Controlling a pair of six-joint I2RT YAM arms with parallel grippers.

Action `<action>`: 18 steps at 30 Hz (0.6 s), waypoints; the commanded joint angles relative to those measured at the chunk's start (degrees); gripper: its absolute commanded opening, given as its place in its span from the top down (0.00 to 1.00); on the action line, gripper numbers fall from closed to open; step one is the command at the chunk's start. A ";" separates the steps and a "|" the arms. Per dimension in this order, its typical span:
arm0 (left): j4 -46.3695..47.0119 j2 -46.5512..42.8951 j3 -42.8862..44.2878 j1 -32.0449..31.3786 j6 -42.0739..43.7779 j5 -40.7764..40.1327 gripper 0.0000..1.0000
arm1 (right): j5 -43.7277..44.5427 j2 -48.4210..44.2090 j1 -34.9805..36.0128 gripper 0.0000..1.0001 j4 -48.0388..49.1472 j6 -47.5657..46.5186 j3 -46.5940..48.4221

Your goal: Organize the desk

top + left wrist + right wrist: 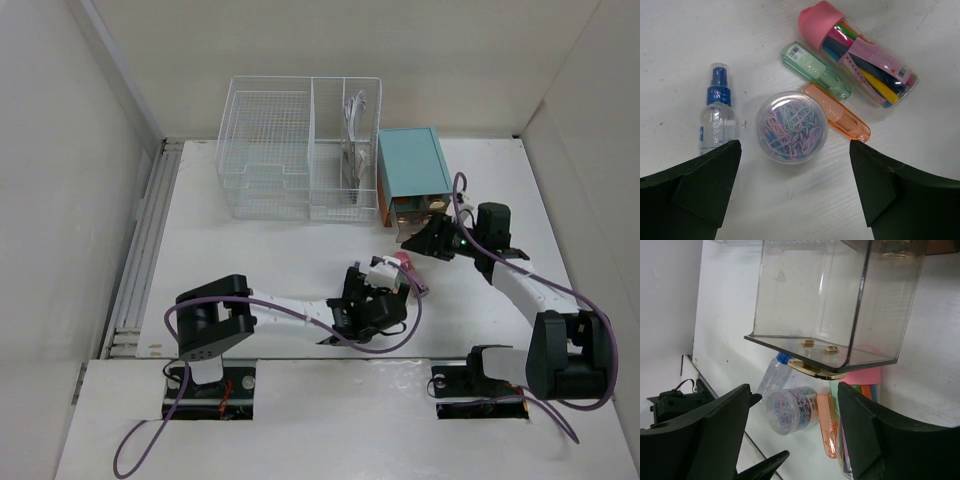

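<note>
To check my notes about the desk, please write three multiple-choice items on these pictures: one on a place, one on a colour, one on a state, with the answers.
1. In the left wrist view, the paper clip tub lies:
A) between the spray bottle and the orange case
B) under a book
C) on top of the spray bottle

2. The cap of the pen tube is:
A) black
B) pink
C) white

3. The left end effector is:
A) shut on the tub
B) shut on nothing
C) open

Answers: 1 A, the bottle is on its left and the case on its right; 2 B, the rounded end is pink; 3 C, its fingers stand wide apart, holding nothing.
</note>
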 commanded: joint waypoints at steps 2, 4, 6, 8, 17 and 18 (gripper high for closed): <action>0.84 -0.05 1.17 2.46 -0.43 -0.33 0.14 | -3.41 -2.64 -1.11 0.25 0.32 -1.29 2.86; 2.25 1.70 1.17 3.34 0.79 0.38 0.15 | -3.41 -3.26 -1.81 0.25 0.31 -1.29 3.39; 2.26 2.58 1.17 4.05 0.80 2.04 0.18 | -4.02 -3.79 -3.47 0.25 -0.30 -1.29 3.39; 3.57 3.29 1.17 5.45 1.33 2.92 0.22 | -4.82 -3.79 -4.35 0.25 -1.01 -1.29 3.91; 4.72 4.52 2.22 5.99 2.47 4.77 0.50 | -7.02 -3.87 -6.64 0.25 -3.29 -2.96 5.93; 4.72 4.52 2.22 5.99 2.47 4.77 0.53 | -7.02 -3.87 -6.65 0.25 -3.29 -2.96 5.93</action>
